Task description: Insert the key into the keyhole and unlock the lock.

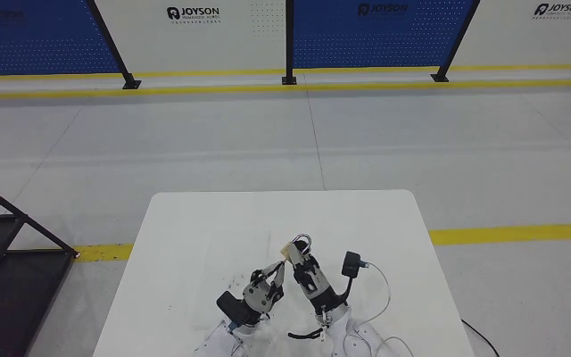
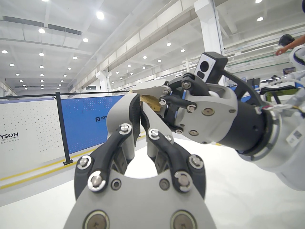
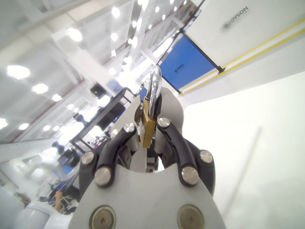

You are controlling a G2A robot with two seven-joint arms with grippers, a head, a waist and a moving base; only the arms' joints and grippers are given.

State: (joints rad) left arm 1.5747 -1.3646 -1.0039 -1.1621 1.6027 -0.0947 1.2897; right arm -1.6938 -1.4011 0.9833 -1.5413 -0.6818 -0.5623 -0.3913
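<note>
A brass padlock [image 3: 148,126] with a silver shackle [image 3: 155,84] is held roughly flat between the fingers of my right gripper [image 3: 152,107], which is shut on its body. From the left wrist the padlock [image 2: 150,102] shows as a brass block in the right gripper's [image 2: 152,96] fingers. My left gripper [image 2: 140,102] is shut, its tips right against the padlock's end; the key is hidden between its pads. Seen from above, both the left gripper [image 1: 277,268] and the right gripper [image 1: 303,261] meet at the padlock [image 1: 294,247] over the table's near middle.
The white table [image 1: 375,232] has bare room beyond and to both sides of the grippers. A black camera block with a white cable [image 1: 353,264] sits on the right arm. A black frame [image 1: 22,236] stands off the table's left side.
</note>
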